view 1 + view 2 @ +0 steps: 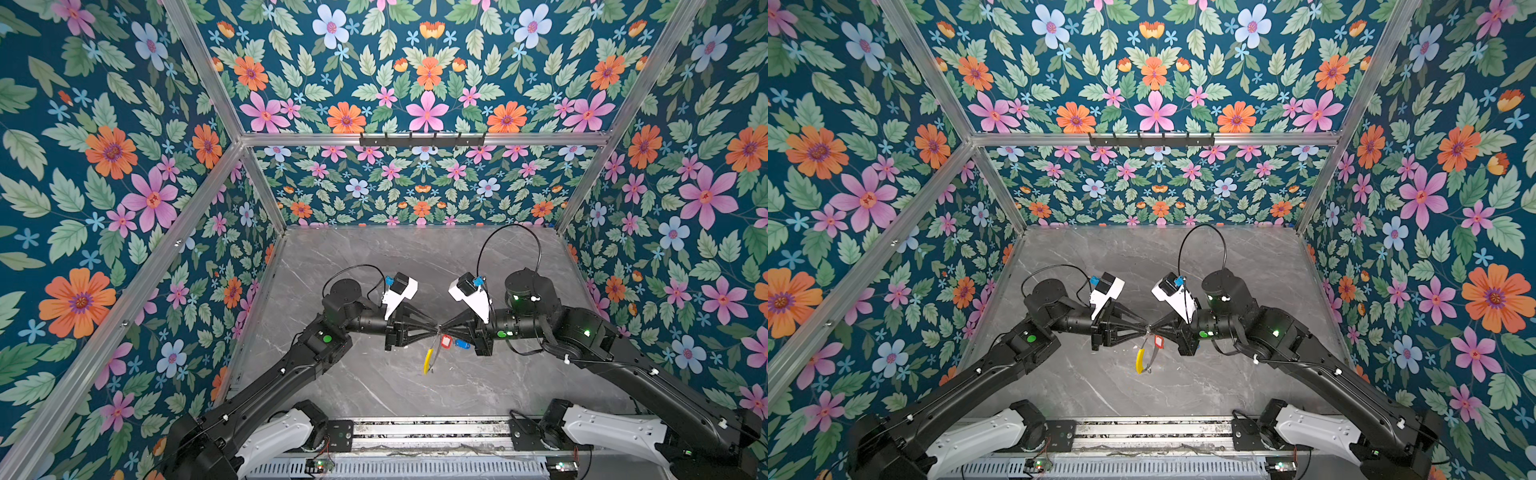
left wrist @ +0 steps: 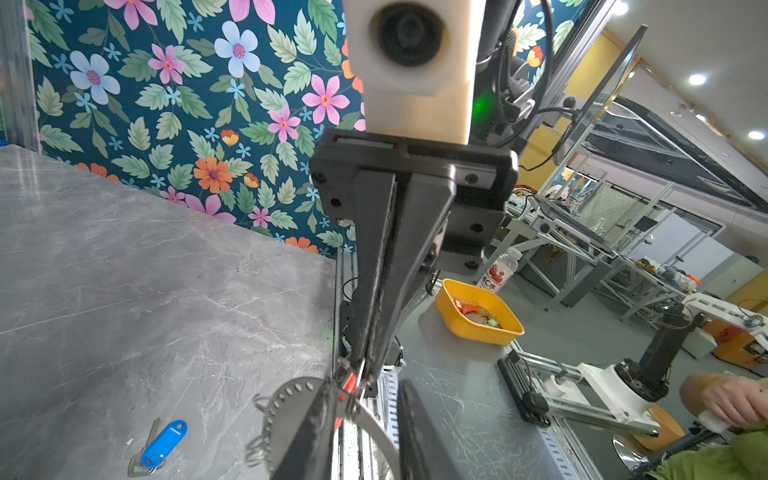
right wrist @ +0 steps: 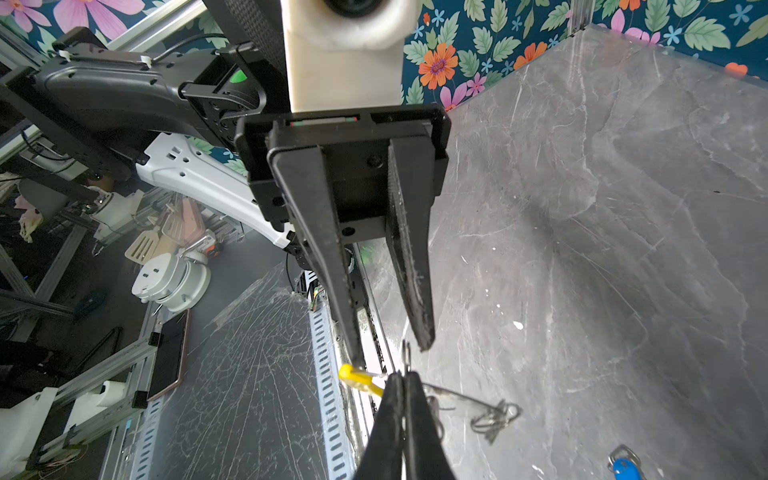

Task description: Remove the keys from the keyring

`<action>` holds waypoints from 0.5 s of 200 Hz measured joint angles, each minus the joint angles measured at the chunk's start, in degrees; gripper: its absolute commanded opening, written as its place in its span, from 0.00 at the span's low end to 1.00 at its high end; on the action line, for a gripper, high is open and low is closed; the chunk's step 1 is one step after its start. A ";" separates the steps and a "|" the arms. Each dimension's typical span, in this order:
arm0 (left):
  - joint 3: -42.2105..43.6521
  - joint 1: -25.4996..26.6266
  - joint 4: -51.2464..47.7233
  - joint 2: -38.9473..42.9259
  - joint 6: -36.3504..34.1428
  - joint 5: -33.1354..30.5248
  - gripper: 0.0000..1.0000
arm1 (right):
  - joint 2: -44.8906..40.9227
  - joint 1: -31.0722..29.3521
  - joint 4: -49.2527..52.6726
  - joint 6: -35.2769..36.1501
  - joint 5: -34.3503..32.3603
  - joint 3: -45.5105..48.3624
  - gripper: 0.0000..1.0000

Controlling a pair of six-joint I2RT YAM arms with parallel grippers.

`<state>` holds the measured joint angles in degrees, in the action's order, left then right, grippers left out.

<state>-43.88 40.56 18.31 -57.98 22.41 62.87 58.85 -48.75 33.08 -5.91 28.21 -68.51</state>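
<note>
The keyring (image 1: 432, 353) hangs edge-on above the table, its yellow arc (image 1: 428, 360) lowest. My right gripper (image 1: 444, 329) is shut on its rim; in the right wrist view the fingertips (image 3: 397, 384) pinch the thin grey edge beside the yellow arc (image 3: 359, 380). The red-tagged key (image 1: 446, 341) dangles from the ring just below the grip. My left gripper (image 1: 434, 329) meets the right one tip to tip, with its jaws apart around the rim and the red tag (image 2: 351, 382). The blue-tagged key (image 2: 164, 442) lies loose on the table, apart from the ring.
Grey marble table (image 1: 374, 257) inside floral walls, with a metal rail along its front edge (image 1: 428, 428). Spare split rings (image 3: 494, 415) hang on the keyring's rim. A yellow bin (image 2: 478, 320) and a bottle (image 2: 500, 270) stand off the table.
</note>
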 measured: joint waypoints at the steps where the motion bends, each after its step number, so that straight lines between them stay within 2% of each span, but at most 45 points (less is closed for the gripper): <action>1: 0.00 0.00 0.02 -0.02 0.00 0.00 0.25 | 0.00 0.02 0.00 0.00 0.00 0.00 0.00; 23: 0.09 0.07 0.33 -0.37 0.44 0.42 0.16 | 0.20 0.00 -0.28 -0.17 -0.35 -0.04 0.00; 64: 0.15 0.04 1.11 -0.57 1.38 0.42 0.16 | 1.09 -0.04 -0.13 -0.46 -1.97 -0.66 0.00; 100: 0.24 0.00 1.33 -0.61 1.66 0.00 0.03 | 1.16 -0.11 -0.17 -0.81 -2.56 -0.79 0.00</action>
<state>-43.64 40.56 19.64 -58.59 24.08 62.87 60.01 -48.86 32.91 -6.72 25.65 -69.30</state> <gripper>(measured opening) 0.079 0.050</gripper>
